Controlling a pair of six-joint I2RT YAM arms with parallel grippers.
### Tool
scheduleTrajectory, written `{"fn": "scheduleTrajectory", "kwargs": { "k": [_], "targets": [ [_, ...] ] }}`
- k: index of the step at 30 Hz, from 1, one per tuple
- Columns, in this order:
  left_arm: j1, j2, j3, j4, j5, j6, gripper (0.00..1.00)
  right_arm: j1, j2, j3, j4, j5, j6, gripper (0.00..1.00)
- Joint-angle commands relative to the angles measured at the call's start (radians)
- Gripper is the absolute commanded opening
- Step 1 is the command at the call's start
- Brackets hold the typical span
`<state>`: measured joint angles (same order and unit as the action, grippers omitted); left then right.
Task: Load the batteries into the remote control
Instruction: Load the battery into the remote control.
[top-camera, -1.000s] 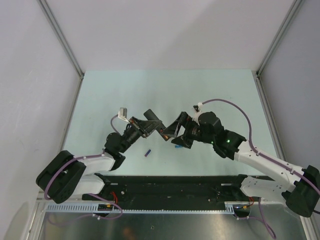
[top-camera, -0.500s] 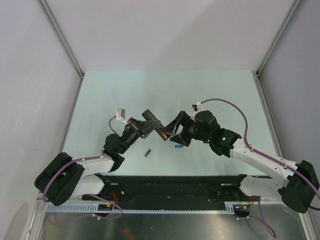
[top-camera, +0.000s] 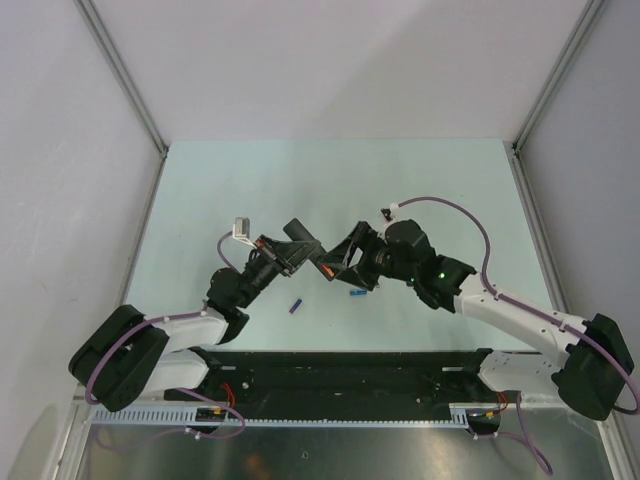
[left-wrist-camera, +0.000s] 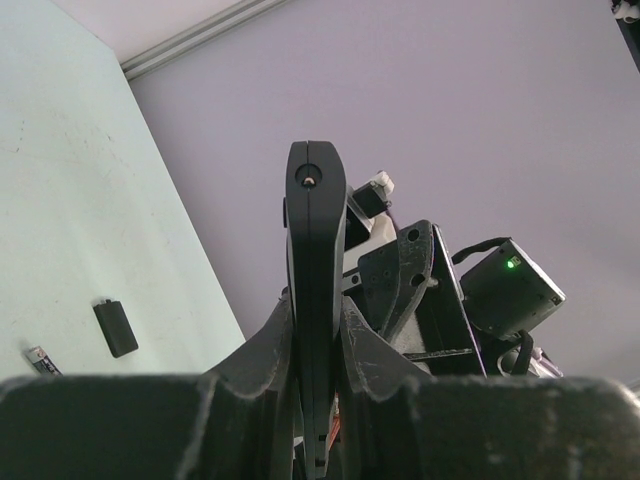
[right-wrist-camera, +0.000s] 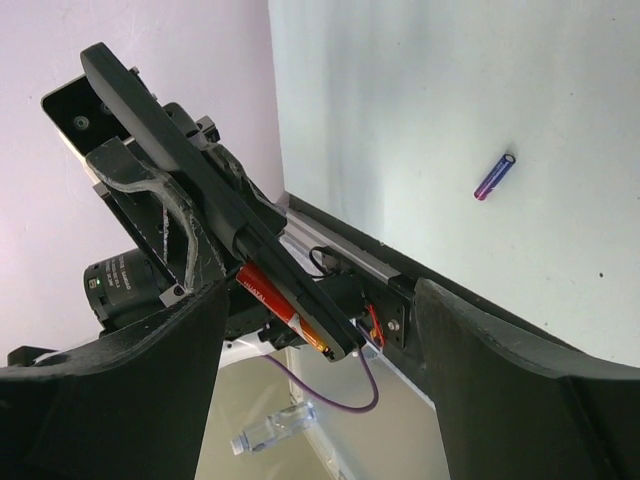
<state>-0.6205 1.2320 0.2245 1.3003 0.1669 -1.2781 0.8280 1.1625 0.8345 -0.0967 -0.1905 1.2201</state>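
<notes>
My left gripper (top-camera: 290, 256) is shut on the remote control (top-camera: 303, 240), a slim black bar held tilted above the table. In the left wrist view the remote (left-wrist-camera: 315, 250) stands edge-on between my fingers. In the right wrist view its recess holds an orange-red battery (right-wrist-camera: 268, 293). My right gripper (top-camera: 342, 262) is open and empty, its jaws spread either side of the remote's lower end (right-wrist-camera: 330, 335). A purple-blue battery (top-camera: 295, 306) and a blue battery (top-camera: 355, 293) lie on the table below. The purple-blue one also shows in the right wrist view (right-wrist-camera: 494, 176).
A small black rectangular cover (left-wrist-camera: 116, 328) lies on the pale green table (top-camera: 300, 180), with a battery (left-wrist-camera: 38, 356) near it. The black base rail (top-camera: 340, 365) runs along the near edge. A plastic bottle (right-wrist-camera: 270, 428) lies beyond the table's edge.
My right wrist has shifted slightly left towards the remote, and the blue battery under it now shows more clearly. My left gripper still holds the remote in the same place.
</notes>
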Motion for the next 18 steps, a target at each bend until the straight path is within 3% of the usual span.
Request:
{"fn": "scheduleTrajectory", "kwargs": {
  "k": [1,18],
  "targets": [
    [-0.007,-0.020,-0.004,0.132,-0.009,0.020,0.00,-0.004,0.014,0.009,0.054,0.011,0.015,0.78],
    [-0.010,-0.028,-0.007,0.136,-0.012,0.019,0.00,-0.004,0.039,0.014,0.051,0.022,0.006,0.73]
  ]
}}
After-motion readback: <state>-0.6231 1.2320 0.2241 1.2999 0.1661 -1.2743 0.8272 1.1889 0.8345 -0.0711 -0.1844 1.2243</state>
